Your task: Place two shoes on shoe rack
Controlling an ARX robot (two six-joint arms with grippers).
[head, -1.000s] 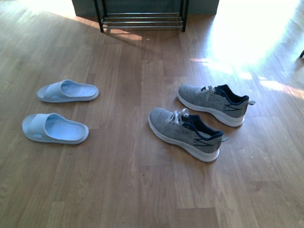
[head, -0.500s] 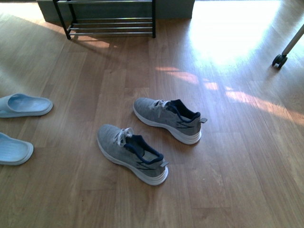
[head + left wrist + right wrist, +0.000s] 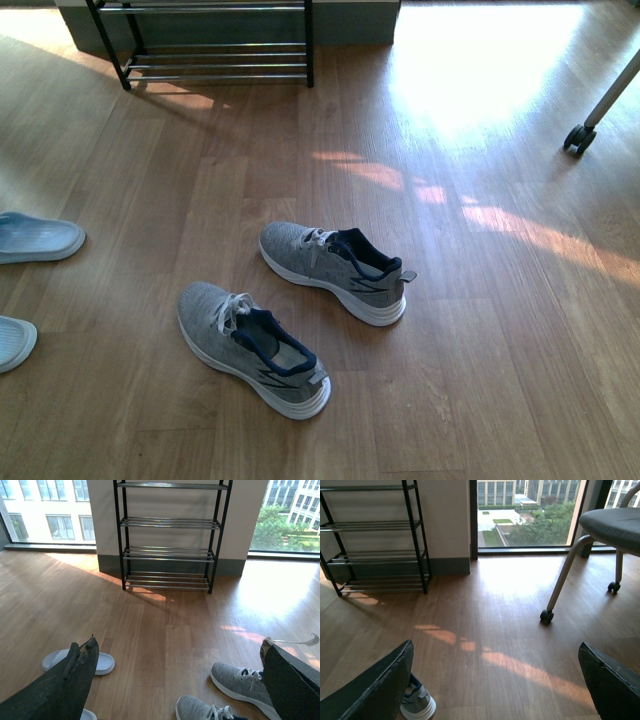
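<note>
Two grey knit sneakers with white soles lie on the wood floor. In the front view the far shoe (image 3: 333,272) and the near shoe (image 3: 252,348) sit side by side, toes pointing back left. The shoe rack (image 3: 215,45), black frame with silver bars, stands against the back wall, its tiers bare. My left gripper (image 3: 178,642) is open, raised above the floor, with both shoes (image 3: 242,682) (image 3: 200,710) below it and the rack (image 3: 170,535) ahead. The right gripper (image 3: 495,645) is open over bare floor, a shoe heel (image 3: 417,702) beside one finger. Neither gripper shows in the front view.
A pair of pale blue slippers (image 3: 35,238) (image 3: 12,342) lies at the left edge. A chair (image 3: 615,525) on a castor leg (image 3: 578,138) stands to the right. Bright sun patches fall on the floor by the windows.
The front view has shifted: shoes and rack now sit further left and lower in frame, the slippers have slid to the left edge, and the chair castor has come into view.
</note>
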